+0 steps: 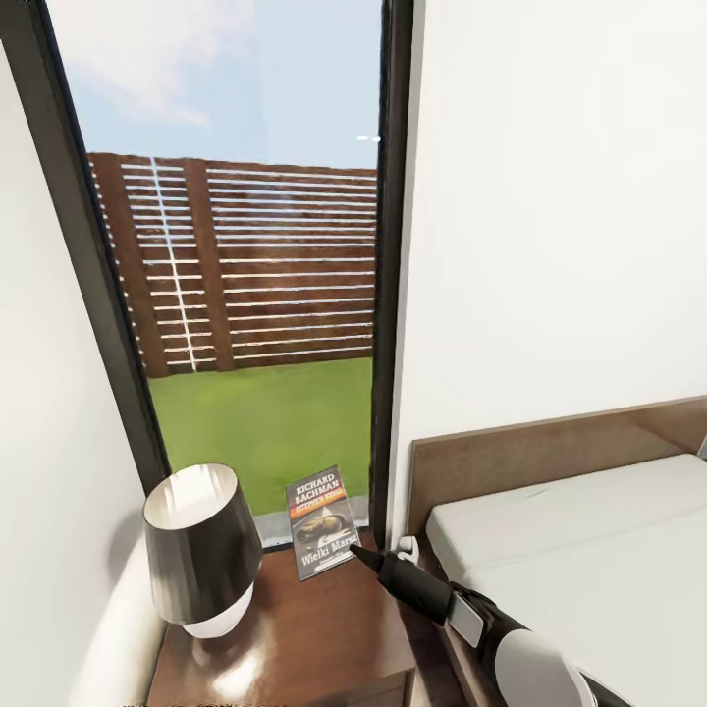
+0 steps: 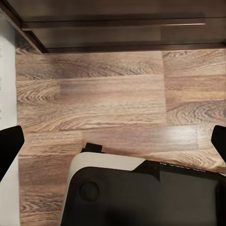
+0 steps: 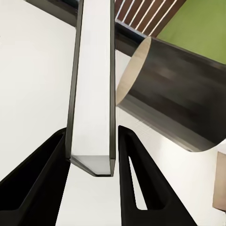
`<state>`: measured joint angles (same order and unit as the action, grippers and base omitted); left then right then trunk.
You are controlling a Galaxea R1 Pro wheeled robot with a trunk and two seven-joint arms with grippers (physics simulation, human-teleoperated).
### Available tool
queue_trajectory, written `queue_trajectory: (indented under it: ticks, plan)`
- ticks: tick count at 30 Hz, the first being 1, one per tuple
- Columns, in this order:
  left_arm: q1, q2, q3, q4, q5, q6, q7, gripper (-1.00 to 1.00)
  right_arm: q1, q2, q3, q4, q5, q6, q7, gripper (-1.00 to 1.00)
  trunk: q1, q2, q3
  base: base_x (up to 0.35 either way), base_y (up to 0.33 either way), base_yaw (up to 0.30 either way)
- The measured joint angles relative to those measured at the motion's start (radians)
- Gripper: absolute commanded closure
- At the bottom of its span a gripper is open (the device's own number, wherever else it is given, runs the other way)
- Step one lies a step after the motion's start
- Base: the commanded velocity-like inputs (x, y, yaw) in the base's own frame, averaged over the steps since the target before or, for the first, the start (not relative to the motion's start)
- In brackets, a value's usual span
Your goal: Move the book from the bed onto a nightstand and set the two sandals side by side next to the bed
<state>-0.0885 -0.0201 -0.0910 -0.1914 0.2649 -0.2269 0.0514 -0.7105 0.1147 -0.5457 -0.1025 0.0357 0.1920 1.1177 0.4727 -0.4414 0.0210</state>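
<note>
The book (image 1: 321,520) has a dark cover with an orange band and stands nearly upright over the back of the nightstand (image 1: 314,628), cover facing me. My right gripper (image 1: 356,553) reaches in from the bed side and is shut on its lower corner. In the right wrist view the book (image 3: 94,84) is edge-on, pinched between the two black fingers of the right gripper (image 3: 92,136). I cannot tell whether its lower edge touches the nightstand top. The left gripper (image 2: 113,141) hangs open over the wood floor (image 2: 103,94). The sandals are out of view.
A black-shaded lamp (image 1: 201,550) takes up the left part of the nightstand, close to the book. The bed (image 1: 589,560) with its brown headboard (image 1: 530,452) lies to the right. A tall window (image 1: 255,295) is right behind. Dark furniture (image 2: 117,33) borders the floor.
</note>
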Motion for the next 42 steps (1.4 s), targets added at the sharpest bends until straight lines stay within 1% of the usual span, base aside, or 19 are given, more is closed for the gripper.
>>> queue_trajectory:
  ticks: [10,24,42]
  plan:
    - [0.000,0.000,0.001,0.000,0.000,0.000,0.000,-1.00,0.000,-0.001,-0.001,-0.001,-0.001,0.000,-0.001,1.00,0.000,0.000,-0.005,0.000,0.000,0.168]
    - [0.000,0.000,0.000,0.000,0.000,0.000,0.000,-1.00,0.000,0.000,-0.005,0.000,-0.006,0.000,0.000,1.00,0.000,0.000,-0.007,0.000,0.000,0.024]
    - [0.000,0.000,0.000,0.002,-0.001,0.000,0.000,-1.00,0.001,0.000,-0.007,0.000,-0.006,-0.001,-0.001,1.00,0.069,-0.125,-0.061,0.000,0.000,0.000]
